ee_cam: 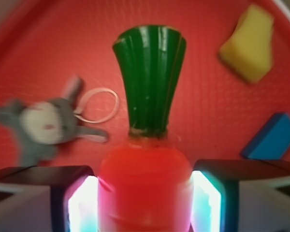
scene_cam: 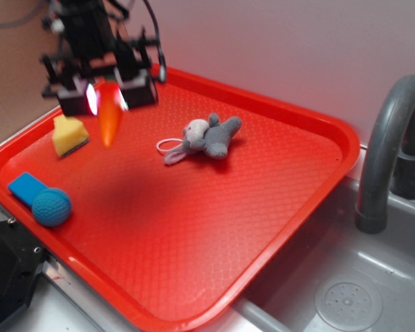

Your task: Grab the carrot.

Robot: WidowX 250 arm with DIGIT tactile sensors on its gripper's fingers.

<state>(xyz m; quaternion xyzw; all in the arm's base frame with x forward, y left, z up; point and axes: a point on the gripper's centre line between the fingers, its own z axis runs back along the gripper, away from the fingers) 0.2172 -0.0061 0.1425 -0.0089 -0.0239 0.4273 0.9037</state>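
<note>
Plush toy (scene_cam: 206, 137) beside lifted carrot (scene_cam: 110, 119)

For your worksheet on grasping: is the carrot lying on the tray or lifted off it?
Lifted. The gripper is shut on the carrot, which hangs tip-down above the tray, not touching it.

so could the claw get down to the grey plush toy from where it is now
Probably not yet: the claw is shut on the carrot, held above the red tray. The path to the grey plush toy looks free, but the claw is full.
</note>
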